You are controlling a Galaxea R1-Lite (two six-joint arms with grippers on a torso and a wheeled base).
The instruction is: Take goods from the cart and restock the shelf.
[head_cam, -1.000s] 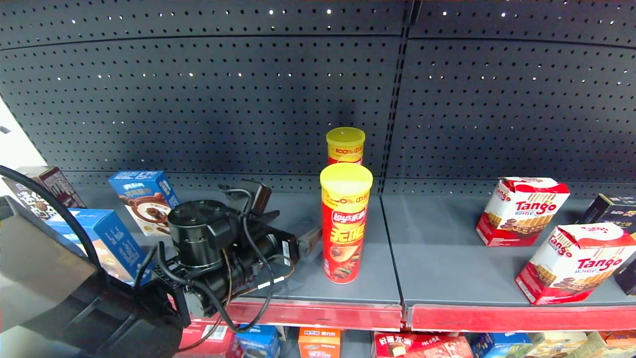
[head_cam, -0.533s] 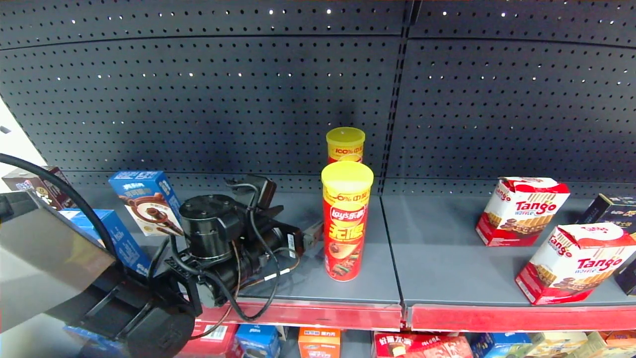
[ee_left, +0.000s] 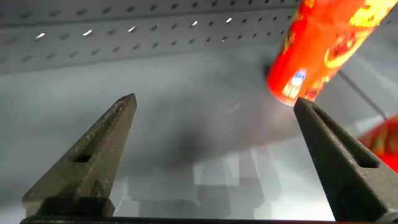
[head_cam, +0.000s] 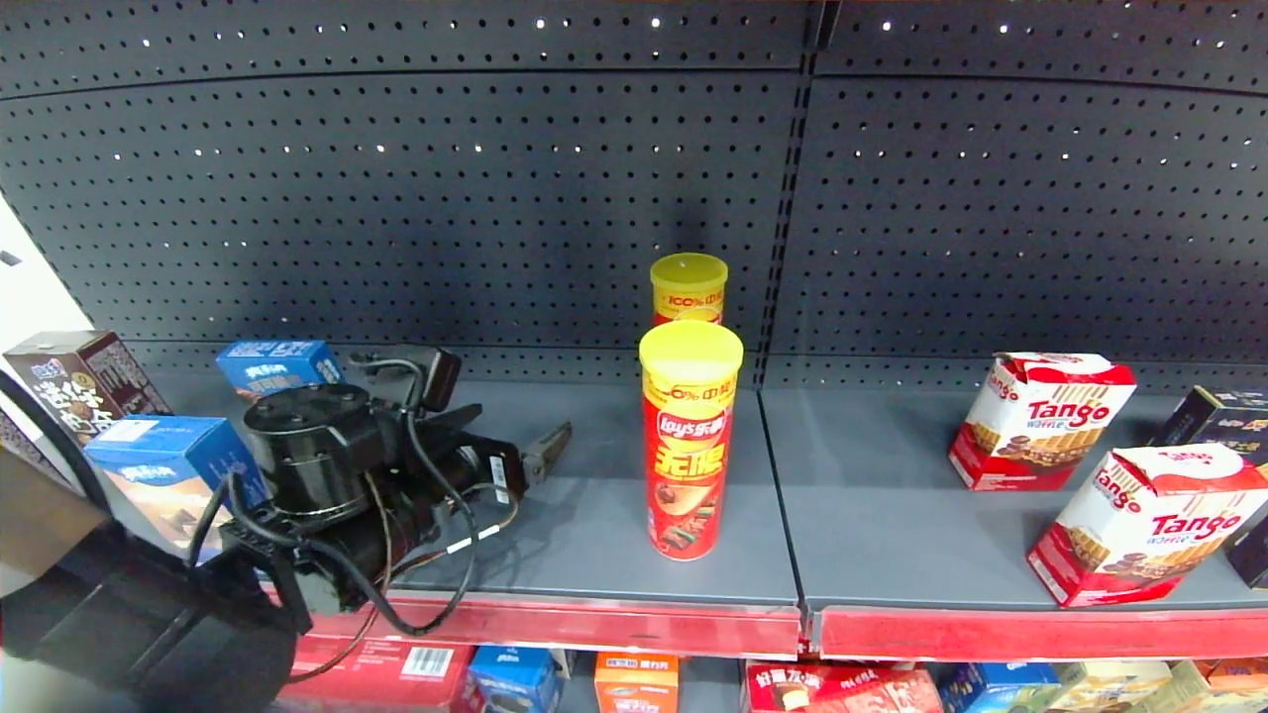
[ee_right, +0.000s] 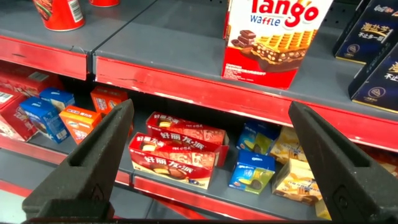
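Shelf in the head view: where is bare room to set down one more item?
The widest bare patch of the shelf lies between the front chip can and the waffle boxes. A narrower one lies between that can and the open left gripper. The left end, with the blue boxes, is crowded.

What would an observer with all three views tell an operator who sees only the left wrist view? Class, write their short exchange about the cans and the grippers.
Operator: I see my open left gripper and one red can ahead. Are there any more cans?
Observer: Yes, a second can with the same yellow lid stands directly in front of it on the shelf.
Operator: What about the other arm?
Observer: The right gripper is open and holds nothing, facing the shelf front below a wafer box.
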